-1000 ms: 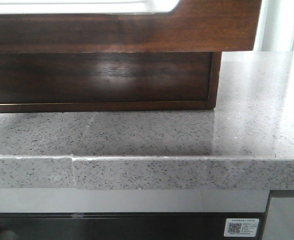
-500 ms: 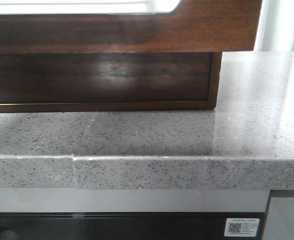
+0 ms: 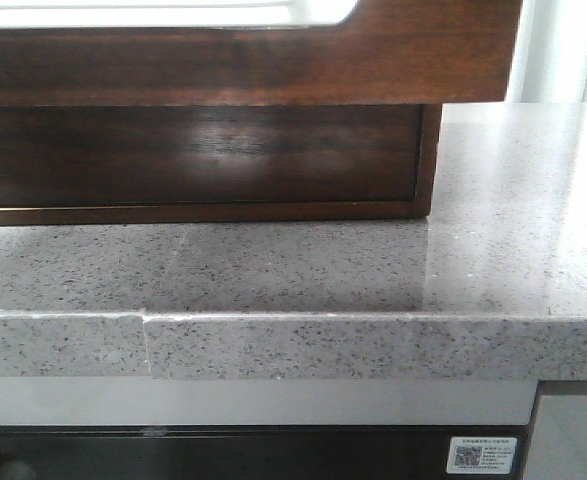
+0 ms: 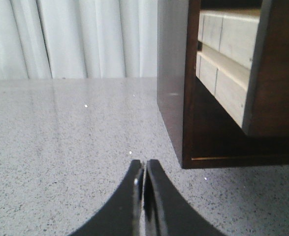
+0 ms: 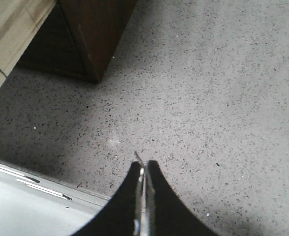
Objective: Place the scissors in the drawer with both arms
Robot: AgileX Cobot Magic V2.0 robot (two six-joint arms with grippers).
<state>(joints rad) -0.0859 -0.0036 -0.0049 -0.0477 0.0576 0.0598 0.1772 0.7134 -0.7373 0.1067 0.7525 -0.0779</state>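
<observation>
The dark brown glossy drawer [image 3: 273, 65] stands pulled out at the top of the front view, with the white of its round-cornered cut-out [image 3: 173, 12] along the frame's top edge. Its pale wooden side shows in the left wrist view [image 4: 228, 44] and in the right wrist view [image 5: 6, 34]. My left gripper [image 4: 144, 164] is shut and empty, low over the counter beside the cabinet's corner. My right gripper [image 5: 144, 164] is shut over the counter near its front edge; a thin pale sliver [image 5: 137, 156] sticks out at its tips. No scissors are in view. Neither gripper shows in the front view.
The dark brown cabinet [image 3: 203, 160] stands on the speckled grey stone counter [image 3: 373, 270] and holds the drawer. The counter's front edge [image 3: 323, 345] runs across the view, with a seam at the left. White curtains [image 4: 75, 39] hang behind the counter.
</observation>
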